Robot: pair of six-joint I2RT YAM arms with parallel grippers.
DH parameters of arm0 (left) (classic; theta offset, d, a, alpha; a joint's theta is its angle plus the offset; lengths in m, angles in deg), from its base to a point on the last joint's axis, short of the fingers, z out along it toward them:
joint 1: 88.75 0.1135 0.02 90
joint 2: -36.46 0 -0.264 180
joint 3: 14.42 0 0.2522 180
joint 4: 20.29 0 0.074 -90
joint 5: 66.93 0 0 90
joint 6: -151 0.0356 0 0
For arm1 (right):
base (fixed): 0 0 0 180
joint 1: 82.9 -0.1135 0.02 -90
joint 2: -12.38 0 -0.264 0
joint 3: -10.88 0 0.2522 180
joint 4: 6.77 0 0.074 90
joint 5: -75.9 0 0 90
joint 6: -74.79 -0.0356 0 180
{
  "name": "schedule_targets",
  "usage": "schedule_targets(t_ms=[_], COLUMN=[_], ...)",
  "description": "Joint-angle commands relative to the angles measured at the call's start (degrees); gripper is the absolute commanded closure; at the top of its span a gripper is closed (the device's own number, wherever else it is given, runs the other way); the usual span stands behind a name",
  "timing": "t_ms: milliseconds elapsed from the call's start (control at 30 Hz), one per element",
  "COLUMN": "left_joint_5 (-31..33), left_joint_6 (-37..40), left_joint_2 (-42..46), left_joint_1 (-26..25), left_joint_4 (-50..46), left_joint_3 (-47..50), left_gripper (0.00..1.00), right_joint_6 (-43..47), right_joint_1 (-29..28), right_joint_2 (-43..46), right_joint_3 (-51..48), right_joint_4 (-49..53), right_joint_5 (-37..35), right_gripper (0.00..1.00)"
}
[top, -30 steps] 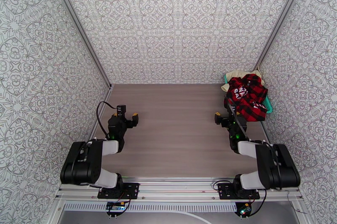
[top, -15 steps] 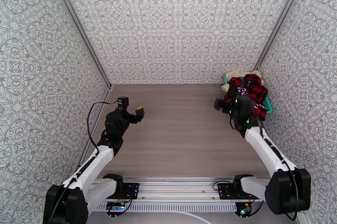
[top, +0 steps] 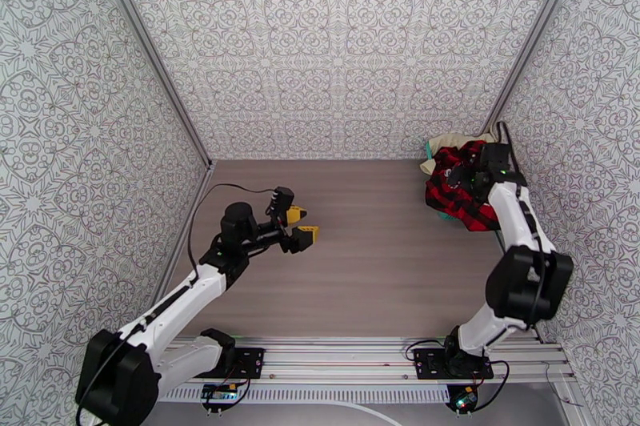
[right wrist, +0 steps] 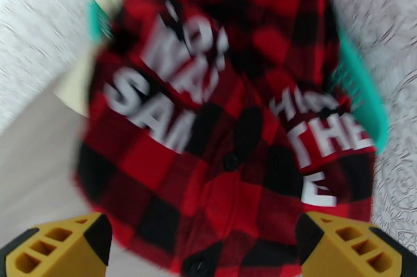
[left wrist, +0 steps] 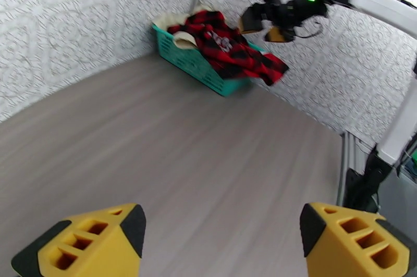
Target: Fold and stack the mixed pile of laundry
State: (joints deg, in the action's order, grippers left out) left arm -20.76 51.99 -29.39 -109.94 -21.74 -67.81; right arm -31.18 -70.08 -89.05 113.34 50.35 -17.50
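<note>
shirt: red-and-black flannel shirt [top: 452, 194] heaped over teal basket [left wrist: 194, 66], far right corner of tabletop [top: 360, 259] | right tool [right wrist: 206, 252]: spread, empty, just above the shirt, nearer arm | left tool [left wrist: 219, 244]: spread, empty, well apart at near left; shirt lies far-right of it

Grey-white patterned walls [top: 344, 43] (ornate floral motifs) enclose a wood-grain tabletop [top: 360, 267], an aluminium rail [top: 344, 355] at its near edge.
</note>
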Motion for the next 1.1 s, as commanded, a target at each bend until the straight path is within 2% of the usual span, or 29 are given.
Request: schedule_targets(t_ms=[0,100,267,367,500,700,967,1067], left_joint_5=[-4.02,-2.91,-1.85,-0.9,0.14,2.09,2.83,3.61], left_joint_6=[0.4,0.38,0.25,0.27,0.05,-1.11,-4.42,-4.56], left_joint_2=[-1.14,-1.86,-2.12,-2.36,-2.67,-2.47,-1.32,0.1], left_joint_1=[-0.61,-0.58,-0.61,-0.35,0.09,1.19,3.76,4.64], left_joint_4=[0.24,0.6,1.65,1.78,2.26,3.46,7.05,7.03], left_joint_3=[-1.84,-1.69,-1.32,-1.32,-1.37,-0.93,0.46,1.08], left_gripper=[0.17,0.17,0.18,0.17,0.17,0.17,0.17,0.17], right_joint_6=[1.69,1.3,1.46,1.55,1.79,2.2,-2.46,-3.61], right_joint_1=[0.1,0.1,0.07,0.1,-1.04,-6.87,-14.87,-21.49], right_joint_2=[-2.67,-4.23,-3.65,-1.72,2.67,11.99,17.13,15.88], right_joint_3=[1.87,1.68,3.43,5.15,7.75,12.35,24.52,30.44], right_joint_4=[4.61,3.91,4.01,3.84,3.45,-0.55,-11.16,-12.8], right_joint_5=[1.13,4.01,2.81,3.56,7.7,14.77,33.83,40.08], right_gripper=[0.04,0.18,0.72,0.97,1.0,1.0,1.0,1.0])
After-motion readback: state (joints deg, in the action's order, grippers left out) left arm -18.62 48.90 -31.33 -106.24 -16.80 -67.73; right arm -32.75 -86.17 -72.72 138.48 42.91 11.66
